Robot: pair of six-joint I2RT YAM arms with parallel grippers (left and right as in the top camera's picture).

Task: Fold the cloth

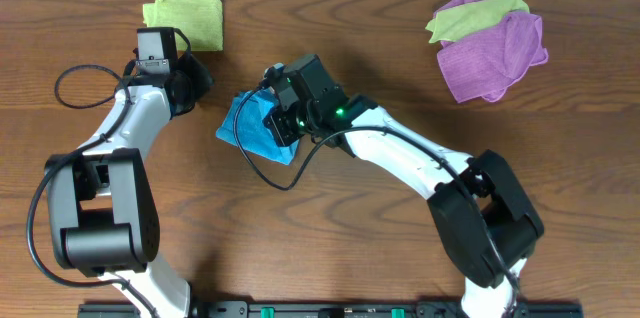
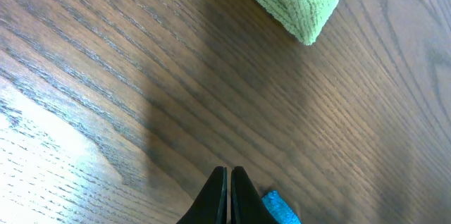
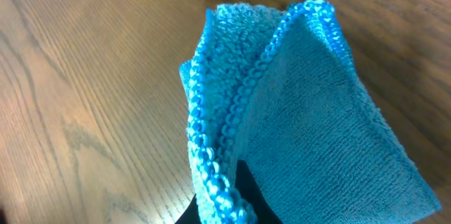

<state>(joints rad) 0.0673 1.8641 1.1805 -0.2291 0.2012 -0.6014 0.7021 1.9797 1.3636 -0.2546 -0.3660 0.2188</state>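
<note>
Gripping the bright sky-blue textured cloth [image 1: 248, 126] at its right side, your right hand [image 1: 288, 120] is clamped on bunched layers of it. The cloth sits a little left of centre on the brown wooden worktop [image 1: 350, 18]. Your left hand [image 2: 229, 182] hovers just left of it, fingers pressed together on nothing. A folded yellow-green cloth [image 1: 186, 18] lies far left. A purple cloth [image 1: 492, 53] and a crumpled yellow-green cloth [image 1: 470, 16] sit far right.
</note>
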